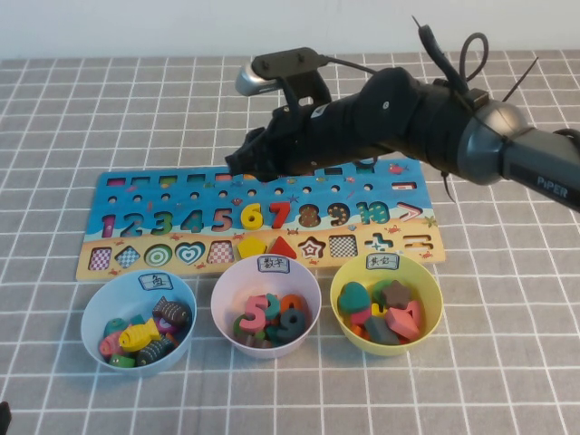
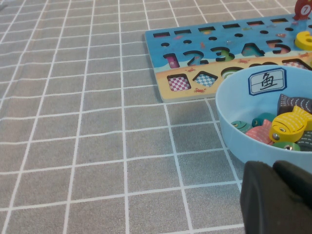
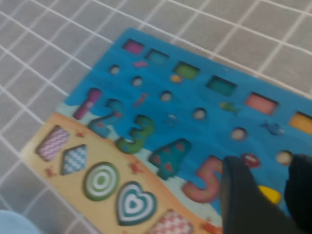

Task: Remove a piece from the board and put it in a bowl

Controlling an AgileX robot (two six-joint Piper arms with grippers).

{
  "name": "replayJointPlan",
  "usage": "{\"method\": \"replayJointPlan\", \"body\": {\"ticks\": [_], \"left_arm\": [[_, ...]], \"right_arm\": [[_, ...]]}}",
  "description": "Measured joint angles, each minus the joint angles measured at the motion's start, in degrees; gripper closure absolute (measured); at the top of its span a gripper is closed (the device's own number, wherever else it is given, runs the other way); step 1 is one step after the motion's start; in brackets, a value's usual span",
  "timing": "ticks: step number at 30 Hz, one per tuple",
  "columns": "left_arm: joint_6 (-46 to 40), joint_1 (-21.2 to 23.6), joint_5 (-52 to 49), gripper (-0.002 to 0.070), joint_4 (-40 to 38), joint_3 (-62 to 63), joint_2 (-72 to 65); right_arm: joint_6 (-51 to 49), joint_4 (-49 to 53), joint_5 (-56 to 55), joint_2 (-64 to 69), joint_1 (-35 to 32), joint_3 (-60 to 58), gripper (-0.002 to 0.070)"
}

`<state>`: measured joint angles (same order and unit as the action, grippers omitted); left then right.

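My right claw [image 3: 268,168] hangs low over the blue upper part of the board [image 1: 181,195], near the middle of its length. The two dark fingers [image 3: 243,195] stand partly apart, and the board shows in the gap between them. They hold nothing that I can see.

A small red fish with a white mark is printed on the blue part of the board just beside the tip of one finger, above the pink number 5 [image 3: 207,180]. It is not between the fingers. I cannot tell whether the finger touches it. In the high view the arm does not hide it.

The board lies flat on the desk [image 1: 91,118], which is covered in a grey checked cloth. Three bowls stand in a row just in front of the board's tan strip. The pale blue bowl [image 1: 95,313] is the one on my left, holding toy fish. The white-pink bowl [image 1: 227,290] sits in the middle and the yellow bowl [image 1: 433,290] on my right.

My left claw [image 2: 275,200] is held still above the table near the pale blue bowl, on the side away from the board. It is closed and holds nothing that I can see.
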<state>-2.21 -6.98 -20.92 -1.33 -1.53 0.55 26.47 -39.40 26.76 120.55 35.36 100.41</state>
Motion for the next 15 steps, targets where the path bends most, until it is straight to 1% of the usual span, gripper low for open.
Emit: {"method": "replayJointPlan", "body": {"ticks": [3,8,11,15], "left_arm": [[0.0,0.0,0.0,0.0672,0.0,0.0,0.0],[0.0,0.0,0.0,0.0672,0.0,0.0,0.0],[0.0,0.0,0.0,0.0672,0.0,0.0,0.0],[0.0,0.0,0.0,0.0672,0.0,0.0,0.0]], "right_arm": [[-5.89,5.54,0.72,0.0,-0.89,0.0,0.0471],[-18.15,16.68,3.01,0.0,-1.89,0.0,0.0462],[-20.87,19.33,6.22,0.13,-1.89,0.98,0.0442],[-21.94,20.18,9.27,0.17,-1.89,3.1,0.0363]]}}
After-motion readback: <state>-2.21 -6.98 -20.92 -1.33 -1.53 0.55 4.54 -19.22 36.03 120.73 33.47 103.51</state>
